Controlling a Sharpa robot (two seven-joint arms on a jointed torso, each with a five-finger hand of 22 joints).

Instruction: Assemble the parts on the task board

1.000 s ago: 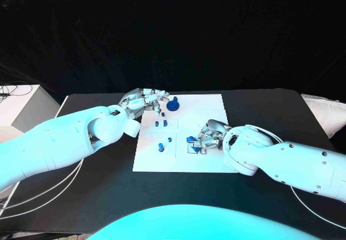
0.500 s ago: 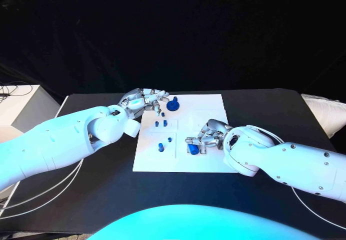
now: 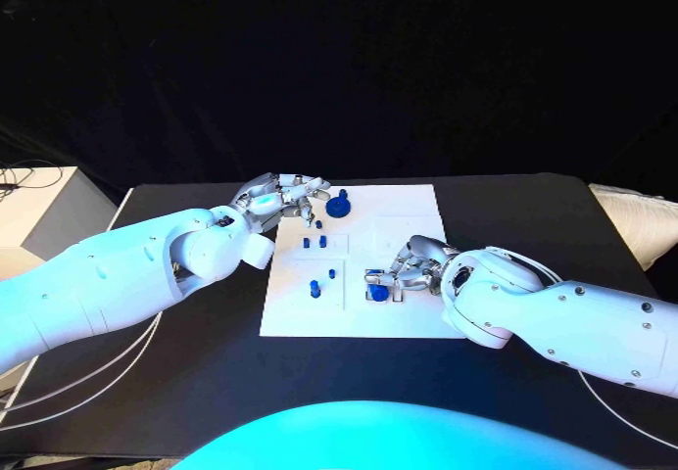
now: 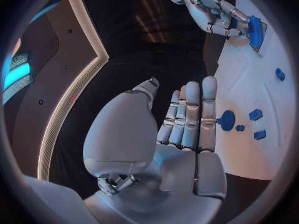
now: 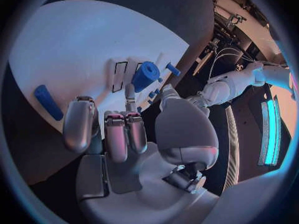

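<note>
Part [image 3: 379, 292] just beside right robot hand [image 3: 403, 271]

You have a plain white task board [image 3: 403, 220] lying on a black table [image 3: 523, 211], and the small parts [image 3: 318, 240] standing on it are all blue, as is the round knobbed piece [image 3: 339, 206] near your left hand [image 3: 283, 199]. Both hands are silver with white arms behind them, and the block [image 3: 379, 291] at your right hand [image 3: 407, 269] is the same blue. In the right wrist view, a blue bar [image 5: 48, 102] lies on the white board beside a dark-outlined rectangular slot [image 5: 119, 76].
</note>
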